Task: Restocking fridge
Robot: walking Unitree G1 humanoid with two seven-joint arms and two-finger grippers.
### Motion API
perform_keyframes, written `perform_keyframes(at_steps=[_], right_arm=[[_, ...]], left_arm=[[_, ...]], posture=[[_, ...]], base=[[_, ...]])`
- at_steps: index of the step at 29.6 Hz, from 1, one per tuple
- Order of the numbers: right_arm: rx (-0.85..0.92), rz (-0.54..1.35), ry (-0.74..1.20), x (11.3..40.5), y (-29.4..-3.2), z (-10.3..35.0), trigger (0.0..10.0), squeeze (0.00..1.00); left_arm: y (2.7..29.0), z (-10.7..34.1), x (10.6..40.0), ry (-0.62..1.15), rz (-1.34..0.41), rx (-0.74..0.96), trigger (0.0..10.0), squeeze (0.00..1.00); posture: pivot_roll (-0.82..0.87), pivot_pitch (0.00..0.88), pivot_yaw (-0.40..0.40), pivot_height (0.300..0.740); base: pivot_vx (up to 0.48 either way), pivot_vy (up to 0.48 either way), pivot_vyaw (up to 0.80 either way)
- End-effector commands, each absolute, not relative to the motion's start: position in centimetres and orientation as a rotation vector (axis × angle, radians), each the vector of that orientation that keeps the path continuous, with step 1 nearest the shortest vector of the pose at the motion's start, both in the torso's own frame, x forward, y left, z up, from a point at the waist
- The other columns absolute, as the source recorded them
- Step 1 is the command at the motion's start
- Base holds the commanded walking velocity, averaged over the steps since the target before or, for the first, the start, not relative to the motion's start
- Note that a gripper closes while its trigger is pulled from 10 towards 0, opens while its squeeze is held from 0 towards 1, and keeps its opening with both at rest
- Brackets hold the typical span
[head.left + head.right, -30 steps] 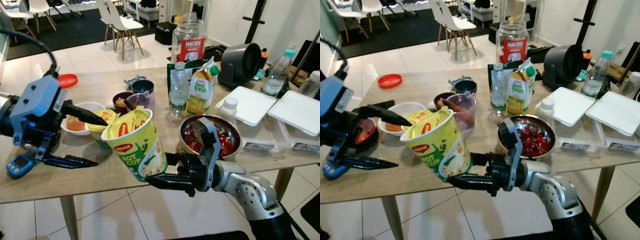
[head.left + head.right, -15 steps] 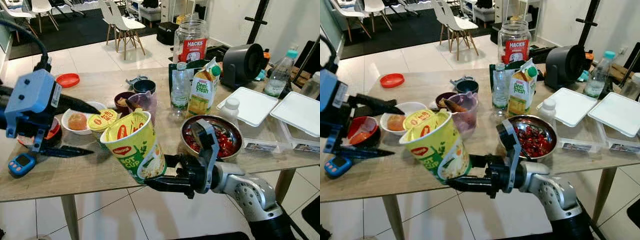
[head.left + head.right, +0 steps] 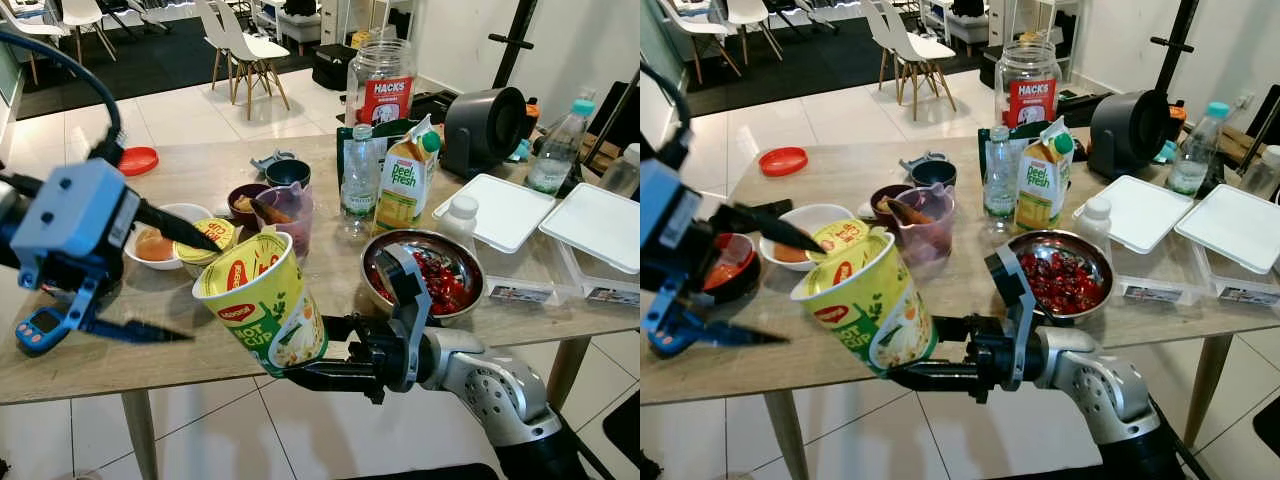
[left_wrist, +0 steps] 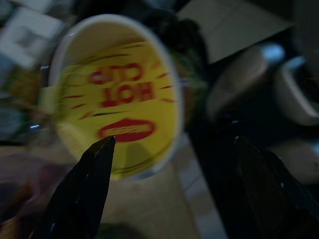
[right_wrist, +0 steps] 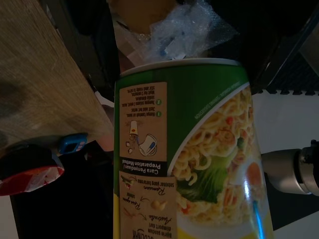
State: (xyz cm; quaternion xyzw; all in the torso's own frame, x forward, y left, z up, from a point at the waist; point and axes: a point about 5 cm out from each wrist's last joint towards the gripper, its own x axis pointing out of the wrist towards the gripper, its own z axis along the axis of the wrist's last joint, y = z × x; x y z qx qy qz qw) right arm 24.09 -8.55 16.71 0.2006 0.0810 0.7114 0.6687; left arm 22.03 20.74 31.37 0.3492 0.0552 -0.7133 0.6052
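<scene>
From the left eye I see my right claw [image 3: 300, 355] clamped on the noodle cup [image 3: 262, 305], holding it tilted in the air just off the near edge of the worktop [image 3: 190, 345], lid toward my left side. My left claw [image 3: 185, 285] hangs over the near left corner with its two fingers spread apart, one above the cup's lid and one below, touching nothing that I can see. Behind the cup, a second yellow-lidded cup [image 3: 205, 240] and a white bowl [image 3: 160, 240] sit close together, with a purple tumbler [image 3: 285, 210] and a dark bowl [image 3: 245, 200] further in. A steel bowl of red fruit [image 3: 425, 275] sits at the near edge beside my right forearm; a water bottle [image 3: 357, 185] and juice carton [image 3: 405, 180] stand behind it. A blue timer [image 3: 40, 325] lies at the near left edge. The right eye gives the same layout, with a red lid [image 3: 782, 160] at the far left corner and white containers [image 3: 1185, 235] on the right end. My left wrist camera looks straight at the cup's yellow lid, off to the left, beyond the tip of its left finger. My right wrist camera shows the cup's green printed side up close, worktop edge beside it.
</scene>
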Motion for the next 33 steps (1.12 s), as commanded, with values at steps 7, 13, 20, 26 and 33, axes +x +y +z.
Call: perform_keyframes(at_steps=[7,13,20,26,33], right_arm=[[0.445,1.608,0.183,23.9,-8.4,16.5,10.0,0.00],[0.446,1.618,0.183,23.8,-8.3,16.6,10.0,0.00],[0.447,1.620,0.183,23.7,-8.2,16.6,10.0,0.00],[0.447,1.623,0.186,23.7,-8.2,16.5,10.0,0.00],[0.443,1.625,0.188,23.6,-8.2,16.5,10.0,0.00]], left_arm=[[20.1,29.5,22.6,0.156,-1.672,0.782,10.0,0.00],[19.7,28.8,23.1,0.162,-1.649,0.808,10.0,0.00],[19.6,28.6,23.0,0.190,-1.673,0.814,0.0,0.00],[19.7,28.6,22.9,0.203,-1.686,0.819,0.0,0.00],[19.7,28.7,22.8,0.204,-1.700,0.817,0.0,0.00]], posture=[[-0.03,0.000,0.026,0.740],[-0.03,0.000,0.024,0.740],[-0.02,0.000,0.024,0.740],[-0.02,0.000,0.023,0.740],[-0.02,0.000,0.025,0.740]], base=[[0.000,0.000,0.00],[0.000,0.000,0.00],[0.000,0.000,0.00],[0.000,0.000,0.00],[0.000,0.000,0.00]])
